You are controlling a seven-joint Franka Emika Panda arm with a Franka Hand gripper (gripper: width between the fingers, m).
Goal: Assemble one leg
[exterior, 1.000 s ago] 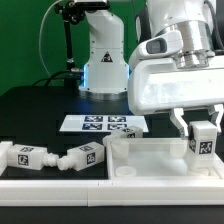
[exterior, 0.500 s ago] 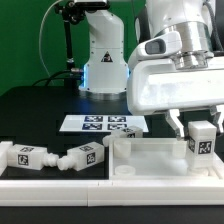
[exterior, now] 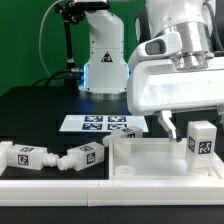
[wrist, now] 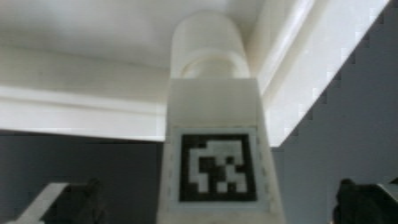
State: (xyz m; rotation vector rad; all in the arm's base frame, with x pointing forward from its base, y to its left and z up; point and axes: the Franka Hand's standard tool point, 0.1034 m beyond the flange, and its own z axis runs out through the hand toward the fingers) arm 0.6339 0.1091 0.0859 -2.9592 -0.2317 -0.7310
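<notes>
One black tabletop (exterior: 40,105) carries everything. The biggest thing on it is the white panel (exterior: 150,162), which lies near the front towards the exterior view's right with its raised rim upward. Laid this way, its inner corners are open from above, and that is probably the reason for it.

The arm (exterior: 175,80) hangs over the corner on the exterior view's right. Its bulky white head is straight above the work, so the gripper (wrist: 221,203) points down into that corner. Behind the panel lies the marker board (exterior: 103,124), flat and apart from the parts. On the exterior view's left, just beside the panel, loose legs (exterior: 80,157) lie on their sides, out of the arm's way.

The leg (exterior: 203,140) stands upright inside the panel, in the corner on the exterior view's right, with its tag facing the camera. The wrist view shows it close against the panel's rim. It stands with nothing holding it, which suggests it is seated in its hole, though how far it is screwed home cannot be told.

The gripper is spread wide. In the wrist view its two fingertips sit well out on either side of the leg and touch nothing. In the exterior view one finger (exterior: 168,126) hangs clear of the leg's side. Straddling the leg like this, the gripper could either close on it for a turn or lift straight off.
</notes>
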